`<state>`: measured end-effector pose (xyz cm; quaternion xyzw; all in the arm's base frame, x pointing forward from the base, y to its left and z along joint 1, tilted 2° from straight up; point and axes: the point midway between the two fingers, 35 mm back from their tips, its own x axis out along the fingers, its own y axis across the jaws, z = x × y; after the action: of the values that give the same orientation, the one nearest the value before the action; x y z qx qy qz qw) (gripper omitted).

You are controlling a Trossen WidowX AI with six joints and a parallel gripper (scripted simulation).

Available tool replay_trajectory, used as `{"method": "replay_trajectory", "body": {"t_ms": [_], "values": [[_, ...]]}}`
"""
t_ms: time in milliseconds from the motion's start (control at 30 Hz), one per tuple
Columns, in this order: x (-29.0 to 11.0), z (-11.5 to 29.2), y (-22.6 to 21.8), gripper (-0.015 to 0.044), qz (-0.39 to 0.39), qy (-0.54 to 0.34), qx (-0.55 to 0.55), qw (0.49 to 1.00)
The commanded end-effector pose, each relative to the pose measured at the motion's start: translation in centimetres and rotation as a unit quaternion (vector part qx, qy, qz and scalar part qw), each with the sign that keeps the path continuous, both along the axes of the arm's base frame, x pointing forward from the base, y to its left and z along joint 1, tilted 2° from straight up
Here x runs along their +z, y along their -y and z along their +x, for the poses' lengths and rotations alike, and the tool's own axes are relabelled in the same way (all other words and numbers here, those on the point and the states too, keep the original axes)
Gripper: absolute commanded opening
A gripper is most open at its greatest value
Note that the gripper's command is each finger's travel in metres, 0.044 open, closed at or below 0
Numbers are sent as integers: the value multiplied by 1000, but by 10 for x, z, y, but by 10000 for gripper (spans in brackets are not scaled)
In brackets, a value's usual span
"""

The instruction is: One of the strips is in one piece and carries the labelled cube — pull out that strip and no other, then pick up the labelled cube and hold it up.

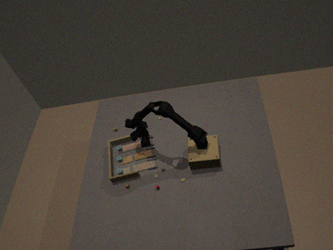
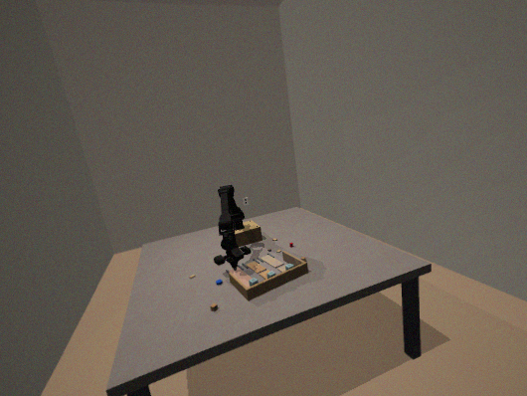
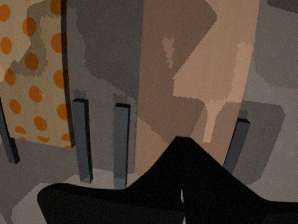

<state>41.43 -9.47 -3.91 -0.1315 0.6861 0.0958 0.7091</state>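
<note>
A three-sided wooden tray (image 1: pixel 109 160) (image 2: pixel 268 288) holds three strips side by side, each with a light blue cube at its walled end: the far cube (image 1: pixel 119 147), the middle cube (image 1: pixel 119 158) and the near cube (image 1: pixel 120 171). Their labels are too small to read. My gripper (image 1: pixel 145 142) (image 2: pixel 234 263) (image 3: pixel 181 143) is shut, its tip down on the open end of the far, plain pink strip (image 1: pixel 132 145) (image 3: pixel 180 43). The orange-dotted middle strip (image 1: pixel 138 155) (image 3: pixel 29 50) lies beside it. The wrist view shows no cube.
Dark low rails (image 3: pixel 81 139) (image 3: pixel 121 143) (image 3: pixel 238 144) lie between the strips at the tray's open end. The arm's tan base block (image 1: pixel 212 154) sits to the right. A red ball (image 1: pixel 157 187), a blue bit (image 2: pixel 219 282) and tan bits (image 1: pixel 127 186) (image 1: pixel 182 180) lie around.
</note>
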Motion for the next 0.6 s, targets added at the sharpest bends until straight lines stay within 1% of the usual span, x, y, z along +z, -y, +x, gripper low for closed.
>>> {"method": "replay_trajectory", "body": {"t_ms": [0, 567], "values": [[-3, -10, 4, 0, 0, -7, -1, 1000], [-5, -36, 11, 0, -1, -8, -1, 1000]]}}
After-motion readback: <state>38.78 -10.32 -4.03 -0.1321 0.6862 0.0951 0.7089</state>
